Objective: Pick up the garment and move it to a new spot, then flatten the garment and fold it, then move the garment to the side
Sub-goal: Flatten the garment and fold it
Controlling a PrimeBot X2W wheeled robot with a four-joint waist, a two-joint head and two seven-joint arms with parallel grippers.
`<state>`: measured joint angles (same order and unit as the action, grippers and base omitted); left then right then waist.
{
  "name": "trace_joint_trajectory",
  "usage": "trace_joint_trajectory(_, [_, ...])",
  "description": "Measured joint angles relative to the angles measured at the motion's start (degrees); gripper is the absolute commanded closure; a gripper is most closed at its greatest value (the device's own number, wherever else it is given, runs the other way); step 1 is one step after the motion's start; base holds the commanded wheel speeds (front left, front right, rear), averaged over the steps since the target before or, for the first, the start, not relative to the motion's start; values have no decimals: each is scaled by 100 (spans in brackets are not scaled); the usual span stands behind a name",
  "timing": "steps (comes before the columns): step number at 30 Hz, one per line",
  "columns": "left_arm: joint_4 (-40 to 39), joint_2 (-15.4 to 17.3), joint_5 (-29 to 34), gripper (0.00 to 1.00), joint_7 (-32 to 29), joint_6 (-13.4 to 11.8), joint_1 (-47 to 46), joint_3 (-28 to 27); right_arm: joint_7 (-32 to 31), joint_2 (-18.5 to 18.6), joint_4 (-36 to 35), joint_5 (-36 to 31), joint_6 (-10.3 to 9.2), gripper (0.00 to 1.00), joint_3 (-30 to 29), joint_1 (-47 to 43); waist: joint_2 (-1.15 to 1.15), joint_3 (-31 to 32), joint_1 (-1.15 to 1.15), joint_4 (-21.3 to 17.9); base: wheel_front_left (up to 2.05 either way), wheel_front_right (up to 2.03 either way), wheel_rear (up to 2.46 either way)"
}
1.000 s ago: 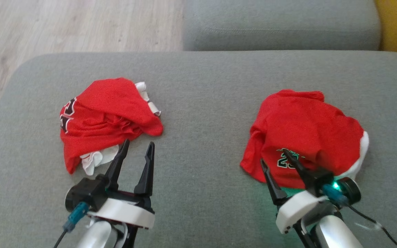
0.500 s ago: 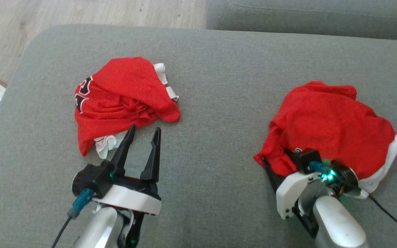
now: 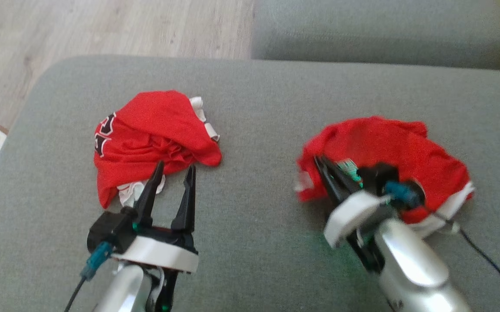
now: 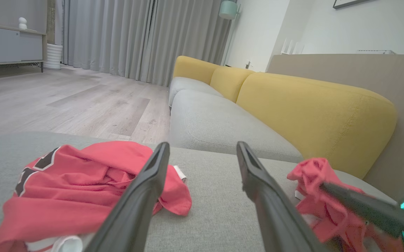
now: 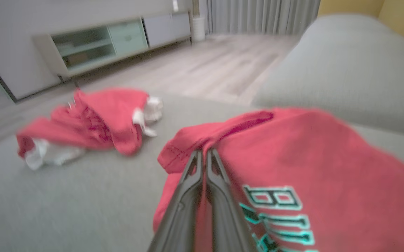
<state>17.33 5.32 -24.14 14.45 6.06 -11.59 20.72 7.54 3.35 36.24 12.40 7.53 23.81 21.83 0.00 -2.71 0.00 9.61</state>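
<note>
Since a second ago the right tool (image 3: 319,161) has gone from spread wide at the near hem of the garment (image 3: 384,143) to clenched on it, and the cloth has bunched up around the fingers. In the right wrist view the two dark fingers meet tip to tip on a stitched red fold at the garment's edge, with the teal-and-white lettering (image 5: 279,213) lying just beside them on the right. The garment sits on the right part of the grey cushion (image 3: 258,108), mostly beyond and to the right of the tool. Its pinched edge seems raised a little off the cushion, though the head view is blurred there. The left tool (image 3: 175,168) hangs released, fingers apart, its tips just at the near edge of a second red garment (image 3: 154,125), well apart from the first.
</note>
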Motion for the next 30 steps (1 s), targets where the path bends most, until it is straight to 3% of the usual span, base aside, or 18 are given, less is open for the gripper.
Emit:
trace_joint_trajectory(5, [37,-15,-1,0,0,4,318,-105,110,13,-711,1213,0,100,487,653,0,297,-1,-36,0,0,0])
trace_joint_trajectory(8, [31,9,-1,0,0,10,466,-214,168,8,-1170,1939,0,100,453,978,0,419,-1,-62,0,0,0])
trace_joint_trajectory(12, [-23,34,-1,0,0,49,560,-320,164,9,-1399,2653,0,100,-187,1195,0,477,-1,-153,0,0,0])
trace_joint_trajectory(18, [-90,27,2,0,0,51,604,-319,-620,37,-914,2528,0,100,-1575,531,0,433,-1,-328,0,0,0])
trace_joint_trajectory(19, [-97,21,13,0,0,52,604,-309,-762,54,-730,2504,0,60,-1860,281,0,406,-1,-356,0,0,0])
trace_joint_trajectory(20, [-105,14,44,0,0,53,602,-299,-798,99,-499,2337,0,0,-2156,27,0,371,-1,-385,0,0,0])
trace_joint_trajectory(25, [-114,-3,102,0,0,57,539,-224,-985,241,226,1450,0,0,-3354,-577,0,196,0,-543,0,0,0])
trace_joint_trajectory(30, [-111,1,111,0,0,59,405,-232,-975,53,-89,790,0,0,-3637,-364,0,99,0,-751,0,0,0])
